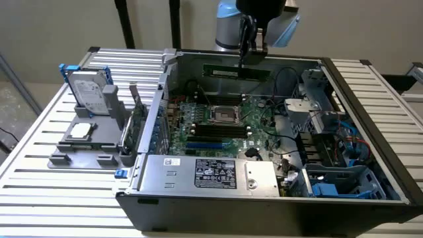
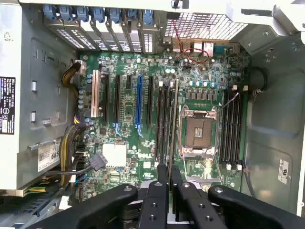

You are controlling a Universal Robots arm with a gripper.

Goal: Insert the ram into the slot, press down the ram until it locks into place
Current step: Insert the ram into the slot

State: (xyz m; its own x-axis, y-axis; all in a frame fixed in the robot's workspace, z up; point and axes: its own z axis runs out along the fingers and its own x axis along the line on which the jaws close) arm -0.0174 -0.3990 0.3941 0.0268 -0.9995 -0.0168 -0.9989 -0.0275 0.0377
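Far over on the exterior view's left, a gray holder (image 1: 79, 144) has a hard drive (image 1: 89, 94) standing in it. Next to that is the open case (image 1: 198, 198), motherboard (image 1: 225, 124) facing up. The gripper (image 1: 250, 58) is clamped on the ram (image 1: 236, 73), which hangs level over the board's far edge. It's above the slots (image 1: 211, 130) and not seated yet.
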